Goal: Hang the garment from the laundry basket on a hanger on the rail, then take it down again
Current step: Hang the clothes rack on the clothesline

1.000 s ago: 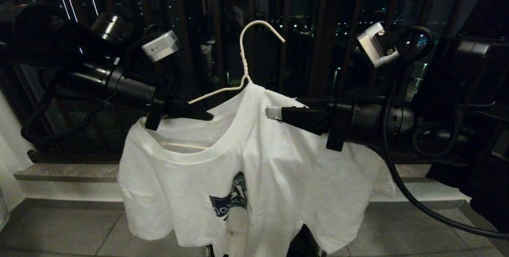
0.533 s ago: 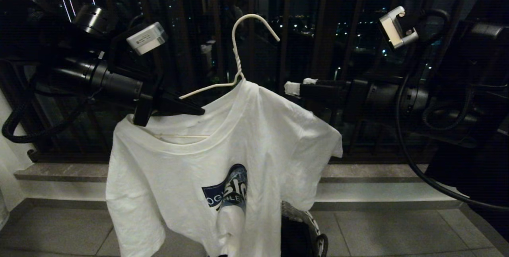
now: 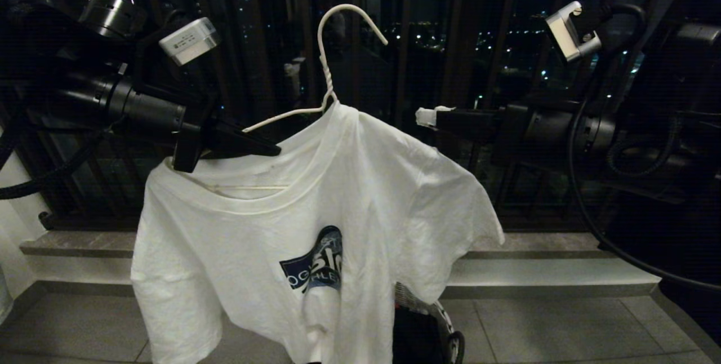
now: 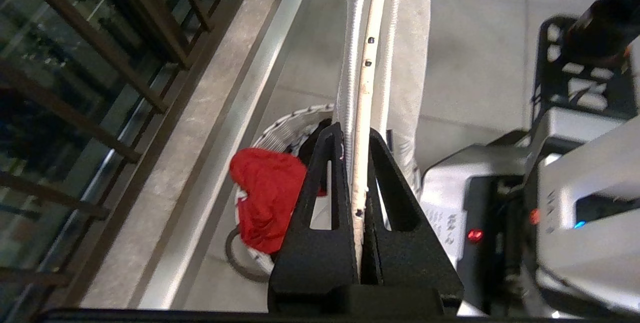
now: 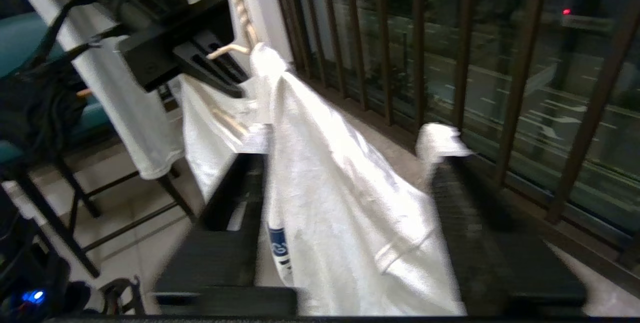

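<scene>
The white garment (image 3: 349, 183) with its dark blue logo hangs on the thin white wire hanger (image 3: 326, 60), held in the air before the railing. My left gripper (image 3: 273, 151) is shut on the hanger's left arm (image 4: 361, 113), which shows in the left wrist view between the jaws of that gripper (image 4: 352, 135). My right gripper (image 3: 431, 116) is open, a little above and to the right of the shirt's right shoulder, touching nothing. In the right wrist view the garment (image 5: 340, 188) lies beyond the wide-apart jaws of that gripper (image 5: 347, 138). The laundry basket (image 3: 436, 310) peeks out below the hem. The rail is out of view.
The dark vertical-barred balcony railing (image 3: 462, 71) stands close behind, with a stone ledge (image 3: 541, 245) at its foot. A red cloth (image 4: 265, 198) lies in the laundry basket (image 4: 282, 122). A black crate (image 4: 575, 68) sits on the tiled floor beside my grey base (image 4: 500, 188).
My right gripper has let go of the shirt's right shoulder and drawn back up and to the right; that sleeve has dropped. The left arm has carried hanger and shirt left and slightly up.
</scene>
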You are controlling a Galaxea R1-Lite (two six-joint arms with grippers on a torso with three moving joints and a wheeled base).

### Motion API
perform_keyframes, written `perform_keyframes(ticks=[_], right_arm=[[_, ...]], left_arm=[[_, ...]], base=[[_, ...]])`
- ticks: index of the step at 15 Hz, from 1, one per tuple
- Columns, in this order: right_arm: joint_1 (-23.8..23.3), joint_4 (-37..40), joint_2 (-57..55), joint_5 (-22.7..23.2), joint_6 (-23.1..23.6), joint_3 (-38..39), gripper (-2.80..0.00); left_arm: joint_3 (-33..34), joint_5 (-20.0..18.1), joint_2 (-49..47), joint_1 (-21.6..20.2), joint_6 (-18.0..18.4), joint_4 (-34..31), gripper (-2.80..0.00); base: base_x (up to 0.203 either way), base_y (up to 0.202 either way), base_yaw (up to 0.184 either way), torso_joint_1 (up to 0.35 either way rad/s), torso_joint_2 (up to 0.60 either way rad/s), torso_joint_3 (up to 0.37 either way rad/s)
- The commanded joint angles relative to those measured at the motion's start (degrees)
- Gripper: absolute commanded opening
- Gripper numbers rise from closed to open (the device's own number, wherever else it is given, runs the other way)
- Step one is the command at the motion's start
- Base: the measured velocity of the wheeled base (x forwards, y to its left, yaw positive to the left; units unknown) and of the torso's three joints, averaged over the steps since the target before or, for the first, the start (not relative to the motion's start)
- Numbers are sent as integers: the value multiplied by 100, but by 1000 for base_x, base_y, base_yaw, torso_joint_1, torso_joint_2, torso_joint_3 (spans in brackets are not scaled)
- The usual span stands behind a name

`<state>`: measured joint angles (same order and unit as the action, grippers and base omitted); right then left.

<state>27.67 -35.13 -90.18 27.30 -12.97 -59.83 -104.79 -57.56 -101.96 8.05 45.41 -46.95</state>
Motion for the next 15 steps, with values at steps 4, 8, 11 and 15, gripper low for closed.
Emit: perform_keyframes(ticks=[4, 8, 11, 15], right_arm=[[162, 812, 434, -576, 2, -18, -280], [227, 2054, 1030, -1271, 0, 190, -280], [230, 2322, 1031, -1570, 23, 121, -280], [230, 2519, 1031, -1570, 108, 124, -280]], left_arm=[[-113, -36, 38, 276, -583, -5, -280], [-138, -20, 39, 276, -1089, -7, -280], [-138, -10, 54, 252, -1442, 8, -280], [45, -27, 208, 234, -1807, 16, -280]], base=[[0, 0, 0, 0, 0, 0], [0, 0, 0, 0, 0, 0], [0, 0, 0, 0, 0, 0], [0, 0, 0, 0, 0, 0]])
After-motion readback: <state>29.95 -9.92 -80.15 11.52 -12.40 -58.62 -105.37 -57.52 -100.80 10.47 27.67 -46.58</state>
